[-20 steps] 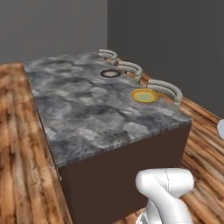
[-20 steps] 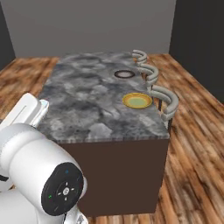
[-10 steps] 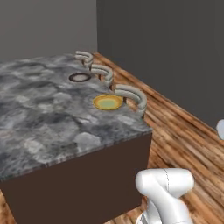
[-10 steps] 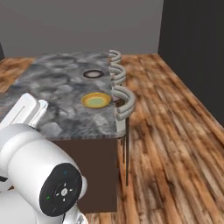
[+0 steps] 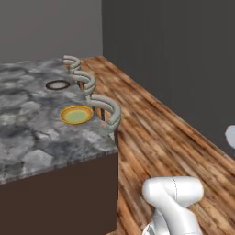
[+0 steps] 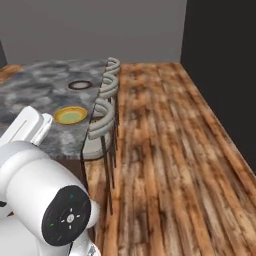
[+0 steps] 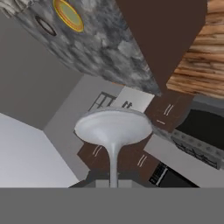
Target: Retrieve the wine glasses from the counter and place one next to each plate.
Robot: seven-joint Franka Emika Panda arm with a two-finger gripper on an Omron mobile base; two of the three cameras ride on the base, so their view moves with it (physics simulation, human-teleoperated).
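- Island top [image 5: 32, 137]: grey marbled stone, dark brown sides, plank floor [image 6: 165, 150] around.
- Yellow plate [image 5: 76, 114], dark-rimmed plate [image 5: 58, 85]: on top, near stools [image 6: 102, 117].
- Gripper: closed on wine glass [image 7: 113, 131] stem.

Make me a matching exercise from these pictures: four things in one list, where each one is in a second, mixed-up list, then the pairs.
1 yellow-orange plate
2 dark-rimmed plate
3 wine glass
4 stools

A in the gripper
B on the counter, farther from the robot
C on the floor beside the counter
D on the counter, nearer the robot

Pairs: 1-D, 2-B, 3-A, 4-C.
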